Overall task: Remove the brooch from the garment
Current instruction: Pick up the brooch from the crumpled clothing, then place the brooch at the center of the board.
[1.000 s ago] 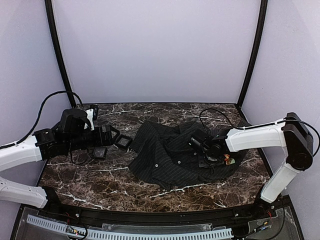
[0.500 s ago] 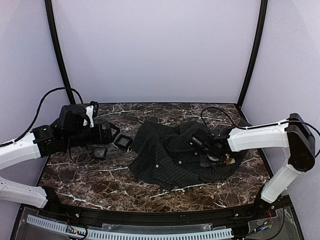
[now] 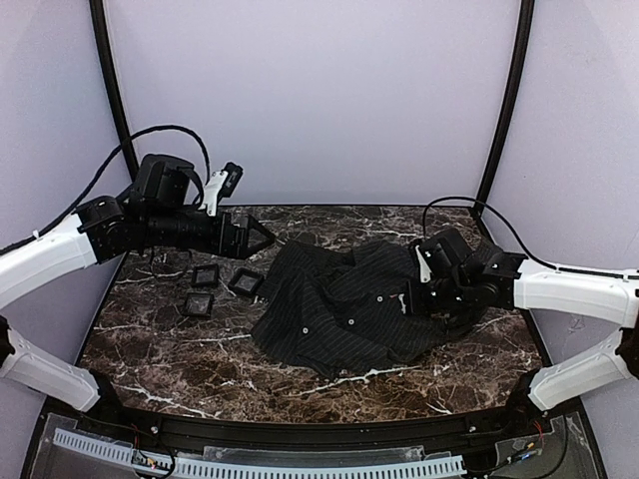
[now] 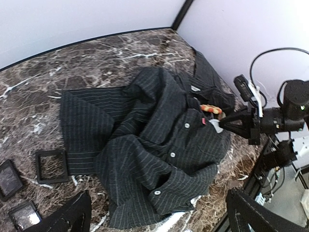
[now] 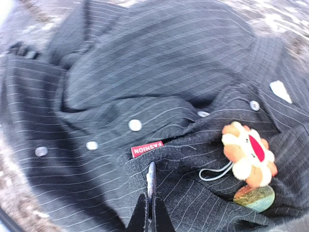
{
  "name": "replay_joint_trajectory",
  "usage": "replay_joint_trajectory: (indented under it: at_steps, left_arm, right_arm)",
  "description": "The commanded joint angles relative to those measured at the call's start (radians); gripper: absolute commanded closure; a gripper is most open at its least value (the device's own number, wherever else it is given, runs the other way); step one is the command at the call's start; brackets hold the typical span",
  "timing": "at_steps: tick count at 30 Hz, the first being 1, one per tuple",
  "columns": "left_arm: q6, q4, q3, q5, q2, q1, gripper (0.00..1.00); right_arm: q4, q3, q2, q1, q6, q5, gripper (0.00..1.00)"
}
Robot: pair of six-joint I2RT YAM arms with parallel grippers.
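Two claws, two jobs, as we read it. The right gripper (image 5: 150,186) hangs low over the dark pinstriped button-up shirt (image 3: 329,314). Its fingers are pressed together to a point just below the red woven label (image 5: 147,149), and we cannot tell whether any cloth is caught between them. The flower-shaped brooch of orange, cream and red plush (image 5: 248,152) sits on the shirt front, off to one side of that point and apart from it. A white cord loop (image 5: 215,172) lies beside it and a greenish round disc (image 5: 254,198) just under it. We judge the brooch is not yet gripped. The left gripper (image 3: 258,238) is high above the dark marble table (image 3: 150,359), spread wide and empty, likely parked there so its camera takes in the whole shirt. Small square black boxes (image 3: 205,275) lie near the shirt's left edge.
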Motion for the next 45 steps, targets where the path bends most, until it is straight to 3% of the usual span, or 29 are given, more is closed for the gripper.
replay_joint_trajectory:
  at_steps: [1, 10, 22, 28, 38, 45]
  left_arm:
    - [0.116, -0.014, 0.049, 0.241, 0.045, 0.003, 0.01]
    - [0.139, 0.128, 0.03, 0.446, 0.112, -0.002, 0.02]
    - [0.187, 0.178, 0.082, 0.537, 0.271, -0.099, 0.04]
    - [0.205, 0.183, 0.098, 0.487, 0.319, -0.136, 0.05]
    - [0.244, 0.183, 0.095, 0.314, 0.36, -0.162, 0.07]
    - [0.201, 0.222, 0.023, 0.218, 0.302, -0.163, 0.08]
  right_arm:
    - [0.181, -0.045, -0.061, -0.026, -0.097, -0.274, 1.0]
    - [0.256, -0.06, -0.145, -0.03, -0.167, -0.526, 1.0]
    - [0.332, -0.066, -0.156, -0.031, -0.149, -0.687, 1.0]
    - [0.3, -0.05, -0.144, -0.031, -0.153, -0.685, 1.0]
    - [-0.048, 0.114, 0.034, -0.03, -0.208, -0.604, 1.0]
    - [-0.107, 0.183, 0.158, 0.006, -0.183, -0.525, 1.0]
